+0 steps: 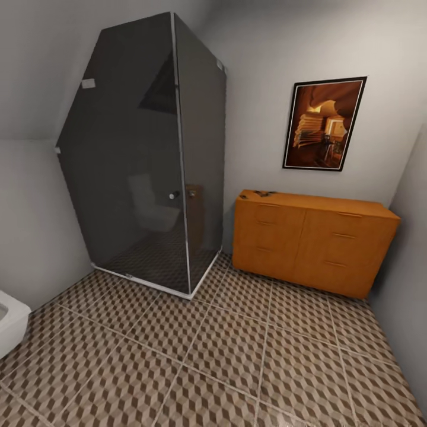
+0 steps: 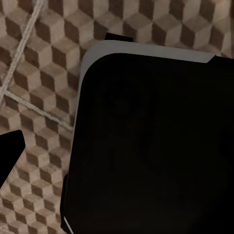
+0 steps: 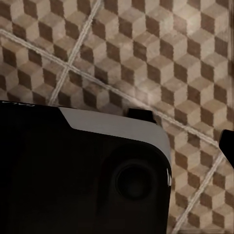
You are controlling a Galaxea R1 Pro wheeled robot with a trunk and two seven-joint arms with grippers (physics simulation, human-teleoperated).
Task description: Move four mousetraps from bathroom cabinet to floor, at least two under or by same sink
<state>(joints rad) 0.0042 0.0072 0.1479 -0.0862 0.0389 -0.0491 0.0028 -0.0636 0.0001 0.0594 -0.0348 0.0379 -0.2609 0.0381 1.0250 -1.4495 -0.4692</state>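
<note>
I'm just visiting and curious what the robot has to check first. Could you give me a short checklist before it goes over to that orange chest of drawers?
1. Chest of drawers in sight, against the far wall: ok.
2. Tiled floor between robot and chest free of obstacles: ok.
3. Small dark things lie on the chest's top, left end; whether they are mousetraps: cannot tell.
4. Drawers all closed: ok.
5. Glass shower stands left of the chest, apart from it: ok.
6. Grippers open or shut: cannot tell.

You have the cabinet (image 1: 314, 240) against the far wall, the shower cabin (image 1: 148, 160) to its left, small things (image 1: 261, 193) at its top's left end.
</note>
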